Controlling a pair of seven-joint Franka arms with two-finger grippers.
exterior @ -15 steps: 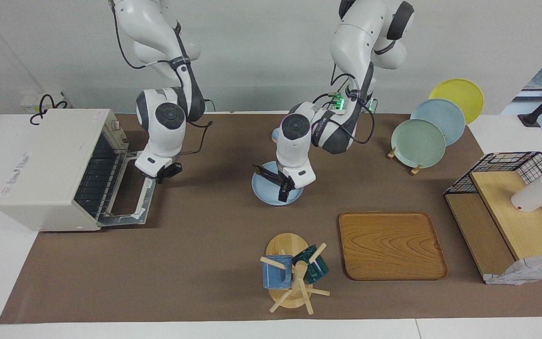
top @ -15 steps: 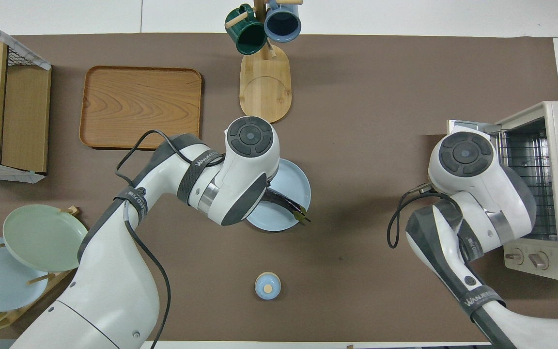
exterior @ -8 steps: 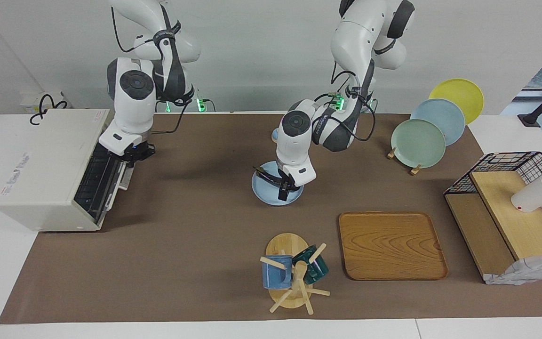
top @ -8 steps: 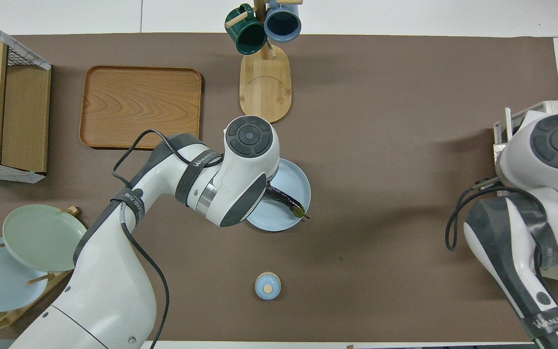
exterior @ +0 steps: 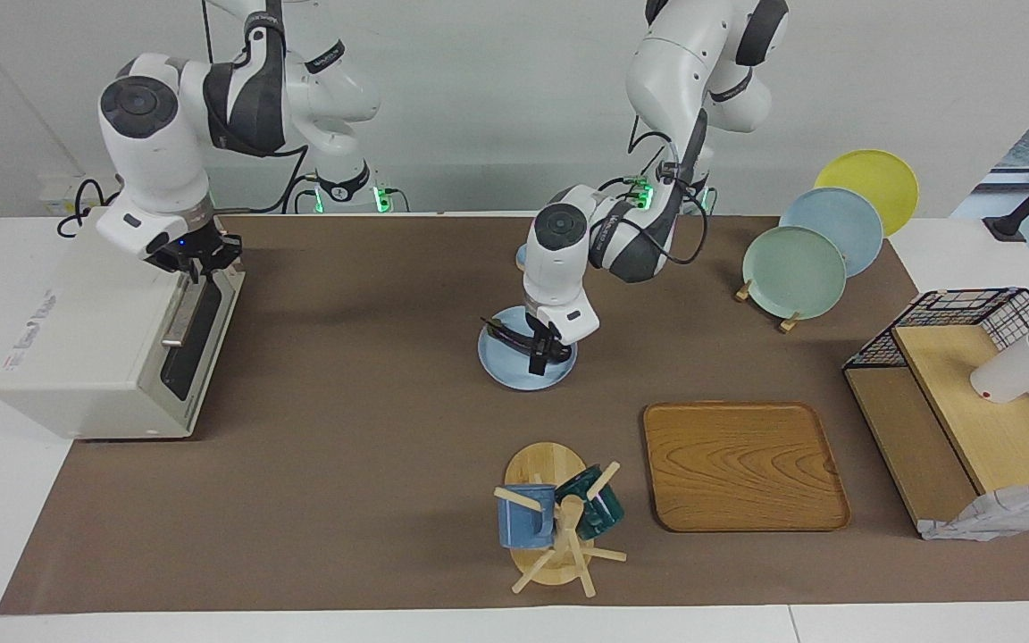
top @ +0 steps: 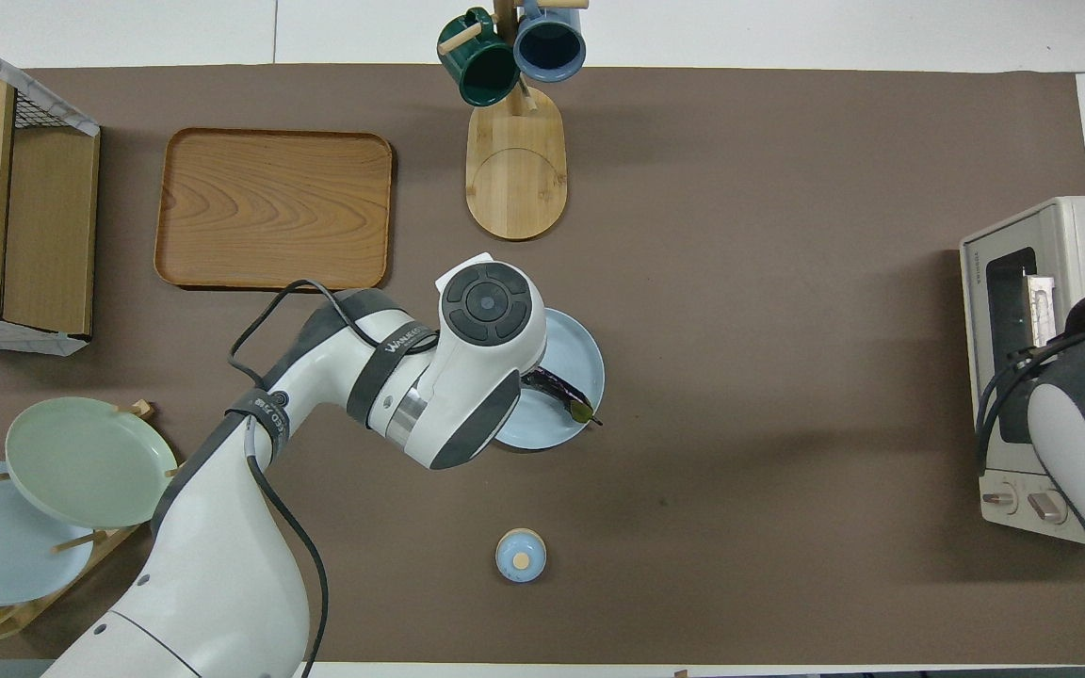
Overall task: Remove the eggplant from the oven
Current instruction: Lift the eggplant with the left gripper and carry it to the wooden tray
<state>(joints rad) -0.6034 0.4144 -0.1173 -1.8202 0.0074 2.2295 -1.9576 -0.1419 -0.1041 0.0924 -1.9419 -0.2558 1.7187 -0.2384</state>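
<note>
Eggplant [exterior: 514,338] on plate [exterior: 501,368], oven [exterior: 95,330] door up.
Left gripper [exterior: 539,355] jaws apart over eggplant; right gripper [exterior: 197,265] at oven top edge, jaws unclear.

Both arms wear glossy white shells with dark grey bands at the joints and round dark grey caps on the wrist housings. Black cables loop loosely along the forearms. A grey band on each forearm carries white lettering. Small green lights glow near each arm's base.

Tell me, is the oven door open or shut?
Shut. The oven has its dark glass door upright against its front, with the right gripper at the door's top edge.
</note>
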